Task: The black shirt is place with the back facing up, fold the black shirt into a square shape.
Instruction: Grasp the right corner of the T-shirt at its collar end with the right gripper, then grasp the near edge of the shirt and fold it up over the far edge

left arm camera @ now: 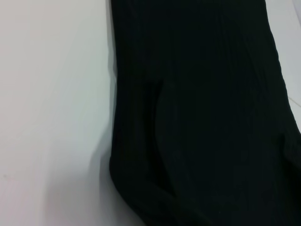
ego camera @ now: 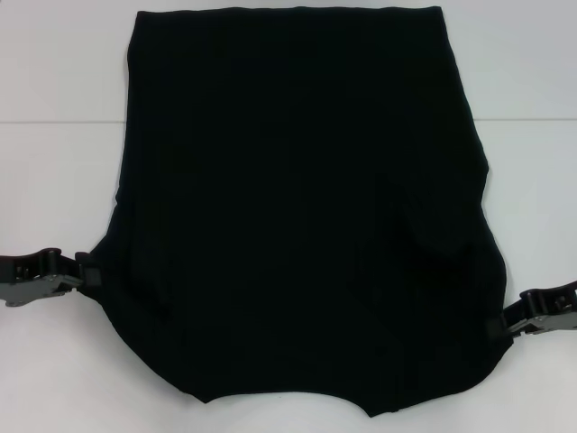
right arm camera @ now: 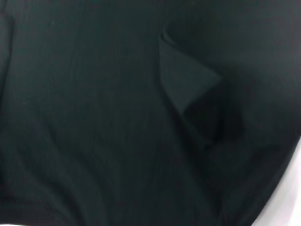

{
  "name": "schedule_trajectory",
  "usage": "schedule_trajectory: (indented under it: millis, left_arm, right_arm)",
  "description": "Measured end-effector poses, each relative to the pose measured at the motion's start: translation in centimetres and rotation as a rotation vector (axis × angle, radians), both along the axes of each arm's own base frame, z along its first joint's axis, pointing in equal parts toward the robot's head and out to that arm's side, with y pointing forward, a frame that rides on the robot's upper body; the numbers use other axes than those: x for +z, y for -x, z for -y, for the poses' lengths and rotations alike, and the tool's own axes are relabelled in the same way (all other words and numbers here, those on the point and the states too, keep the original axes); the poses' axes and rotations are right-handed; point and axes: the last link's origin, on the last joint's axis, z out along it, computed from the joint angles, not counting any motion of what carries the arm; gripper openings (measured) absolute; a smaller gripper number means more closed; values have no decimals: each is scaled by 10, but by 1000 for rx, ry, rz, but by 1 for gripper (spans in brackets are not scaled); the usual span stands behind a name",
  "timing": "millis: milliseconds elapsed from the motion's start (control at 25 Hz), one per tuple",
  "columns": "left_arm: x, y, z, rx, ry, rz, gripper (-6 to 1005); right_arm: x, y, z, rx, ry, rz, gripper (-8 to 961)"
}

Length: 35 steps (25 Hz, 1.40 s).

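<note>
I'm looking down from the head camera and the black shirt is lying spread over the white table, filling most of the middle of the view, with its straight edge at the far side and a curved neckline edge near me. My left gripper is sitting at the shirt's left edge, low down on the near side, its tip meeting the cloth; it is pinching the fabric. My right gripper is sitting at the shirt's right edge, a little nearer to me than the left one, and its tip is also touching the cloth; I cannot tell its grip. A folded flap is showing on the right part of the shirt, clear in the right wrist camera as a triangular fold. The left wrist camera is showing the shirt's edge lying against bare table.
</note>
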Motion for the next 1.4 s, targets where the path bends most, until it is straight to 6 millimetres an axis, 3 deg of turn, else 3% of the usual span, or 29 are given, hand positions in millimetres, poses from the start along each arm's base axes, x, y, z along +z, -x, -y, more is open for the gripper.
schedule_trajectory:
  millis: [280, 600, 1080, 1240, 1400]
  left_arm:
    - [0, -1, 0, -4, 5, 1, 42]
    - [-3, -13, 8, -78, 85, 34, 42]
    - [-12, -25, 45, -140, 323, 107, 41]
    - [-21, -24, 62, -135, 396, 130, 42]
    - [-21, -25, 59, -139, 385, 130, 42]
  right_arm:
    - [1, -1, 0, -1, -3, 7, 84]
    - [12, -8, 12, -33, 7, -18, 45]
    - [51, -32, 70, -153, -35, -5, 45]
    - [53, -38, 83, -173, -29, -25, 45]
    - [48, -37, 81, -157, -40, -66, 45]
